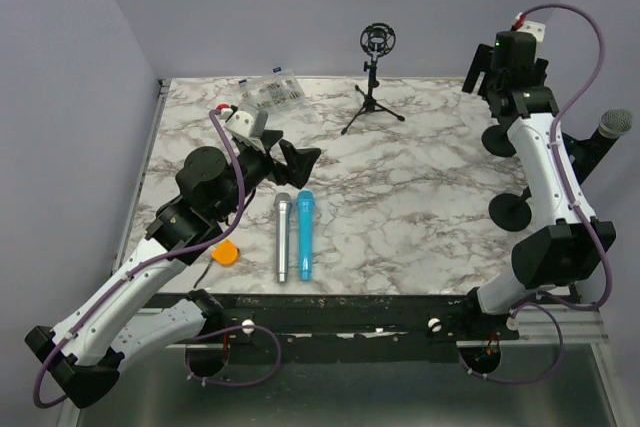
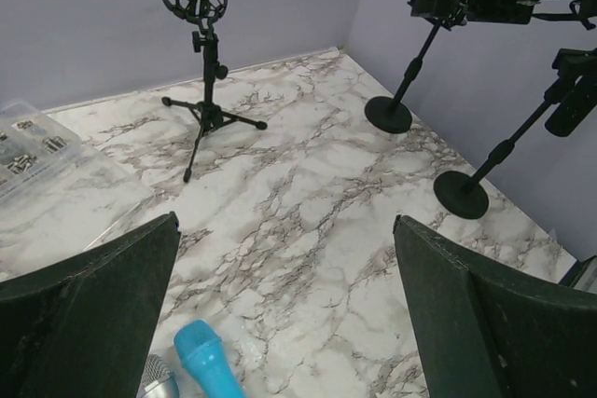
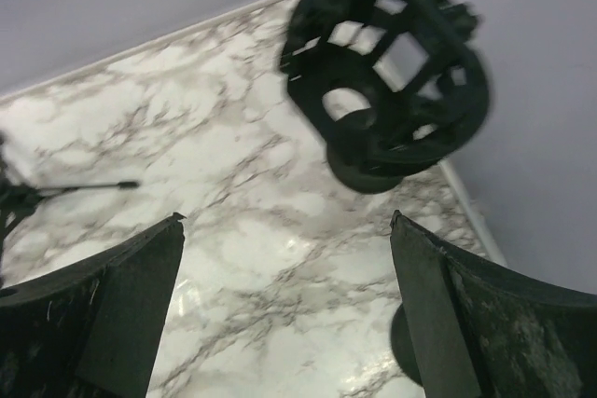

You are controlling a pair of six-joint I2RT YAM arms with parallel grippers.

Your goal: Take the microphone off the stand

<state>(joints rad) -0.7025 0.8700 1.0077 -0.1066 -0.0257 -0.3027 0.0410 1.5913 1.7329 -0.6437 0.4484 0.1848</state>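
Right gripper (image 3: 287,221) spread wide near the shock mount (image 3: 308,62) by the marble table's (image 1: 430,207) far right corner, left gripper (image 2: 286,223) spread above open marble, blue microphone (image 1: 305,234) lying near the front edge

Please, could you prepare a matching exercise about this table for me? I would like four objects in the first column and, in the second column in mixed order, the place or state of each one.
Column A
1. blue microphone
2. tripod stand
3. clear box
4. grey-headed microphone

Column B
a. held up in a round-base stand at the right edge of the table
b. lying flat beside the silver microphone
c. near the far left corner
d. upright at the far middle, its mount empty

Pairs: 1-b, 2-d, 3-c, 4-a
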